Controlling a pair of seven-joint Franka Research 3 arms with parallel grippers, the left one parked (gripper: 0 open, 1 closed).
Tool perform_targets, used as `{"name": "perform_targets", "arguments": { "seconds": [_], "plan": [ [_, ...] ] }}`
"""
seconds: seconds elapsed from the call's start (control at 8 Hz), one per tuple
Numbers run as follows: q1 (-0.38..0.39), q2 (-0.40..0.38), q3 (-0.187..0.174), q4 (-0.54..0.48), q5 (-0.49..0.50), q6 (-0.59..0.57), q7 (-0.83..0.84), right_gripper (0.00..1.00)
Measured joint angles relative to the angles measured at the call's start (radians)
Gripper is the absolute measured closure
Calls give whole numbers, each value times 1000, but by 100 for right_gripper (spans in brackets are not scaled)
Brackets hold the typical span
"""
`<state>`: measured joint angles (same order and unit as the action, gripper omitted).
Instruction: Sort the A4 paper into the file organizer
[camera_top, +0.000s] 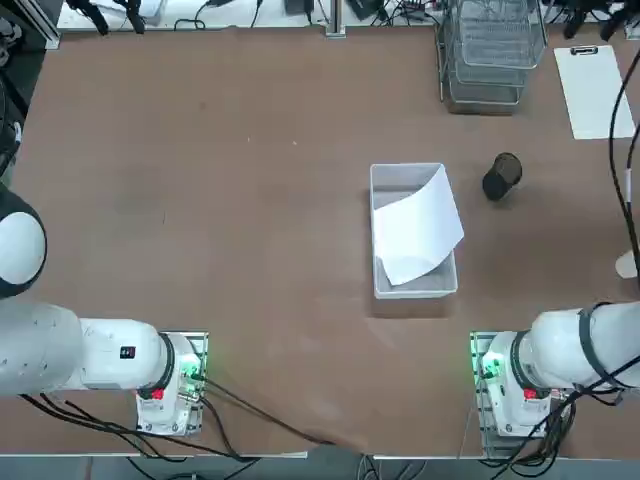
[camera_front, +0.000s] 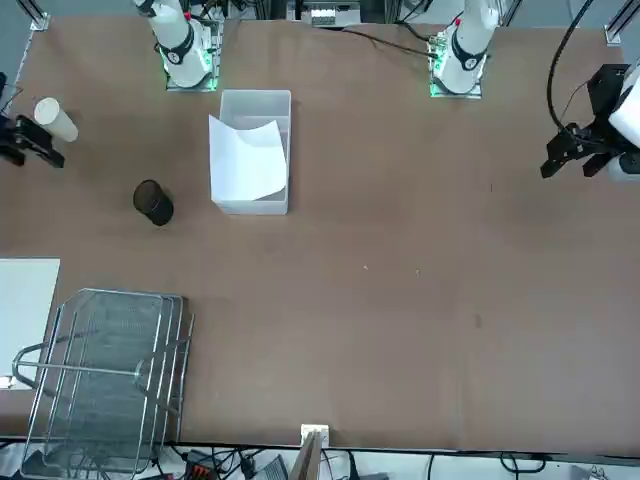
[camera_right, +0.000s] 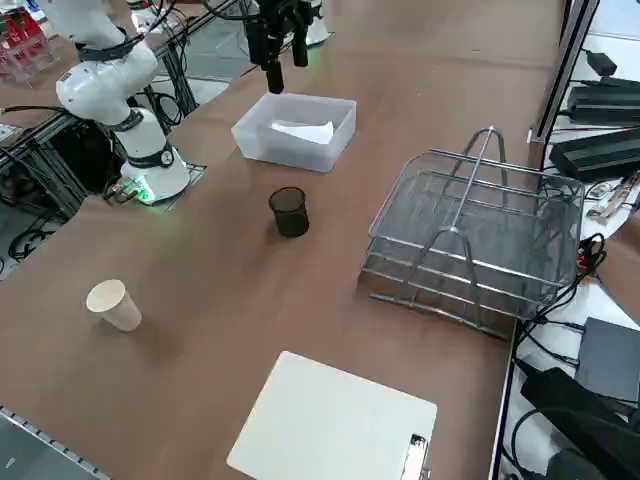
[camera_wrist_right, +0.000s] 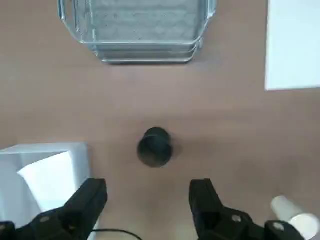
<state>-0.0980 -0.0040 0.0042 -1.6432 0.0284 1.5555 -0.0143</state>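
One clear bin (camera_top: 415, 290), one black cup (camera_top: 502, 176), apparently one white cup (camera_right: 114, 304), one clipboard (camera_right: 333, 420)

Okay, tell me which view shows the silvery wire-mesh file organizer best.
The right side view: its stacked tiers show clearly there. The top view and front view look down on it; the right wrist view catches just part.

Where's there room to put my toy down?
The biggest bare patch of tabletop is left of the bin. It's crowded on the right: black cup, white cup, mesh rack and clipboard, with the open right claw hanging over that side.
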Motion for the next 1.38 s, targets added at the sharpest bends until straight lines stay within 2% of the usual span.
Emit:
{"name": "perform_targets", "arguments": {
  "seconds": [0.38, 0.62, 1.0, 1.38],
  "plan": [
    [180, 48, 12, -95, 28, -14, 254, 0],
    [268, 66, 15, -197, 51, -11, 291, 0],
    [313, 102, 14, -303, 157, 10, 293, 2],
    [378, 136, 14, -417, 167, 81, 293, 4]
  ]
}}
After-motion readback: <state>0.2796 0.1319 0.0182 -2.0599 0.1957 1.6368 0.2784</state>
